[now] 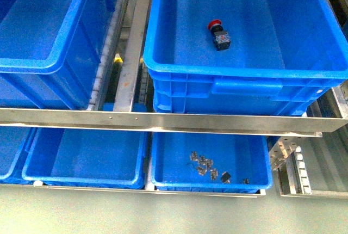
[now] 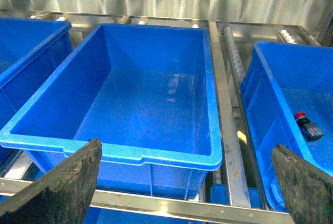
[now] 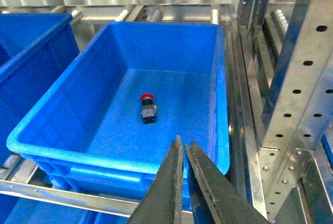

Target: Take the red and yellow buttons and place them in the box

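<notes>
on the floor of the right box (image 1: pixel 244 76), a little far of its middle, lies the red button (image 1: pixel 218 34), tipped on its side with the cap pointing far-left, touching no wall. we see no other capped button in the box, so we judge the task barely begun or nearly done; we cannot tell which.

near the box's near rim hangs the right gripper (image 3: pixel 185 144), its fingers pressed almost together with only a sliver between them and nothing held. if it goes down like that, we think it will knock the button rather than take it. the body would skid on the smooth floor, or the round cap would roll it off line. the walls are deep, so a low, slanted reach could also catch the rim.

further left, the left gripper (image 2: pixel 186 147) stands spread wide and empty, facing the left box (image 1: pixel 32 65), which holds nothing we can see.

between the two boxes runs an open gap, and a yellow bit (image 1: pixel 117 58) sits down in it. we cannot tell if it is a button. anything let go over that gap would likely be lost there.

below the rail (image 1: pixel 163 119), the near-right tray (image 1: pixel 212 186) holds small metal bits (image 1: pixel 204 164). none shows a red or yellow cap, and we could mistake them for parts to pick.
</notes>
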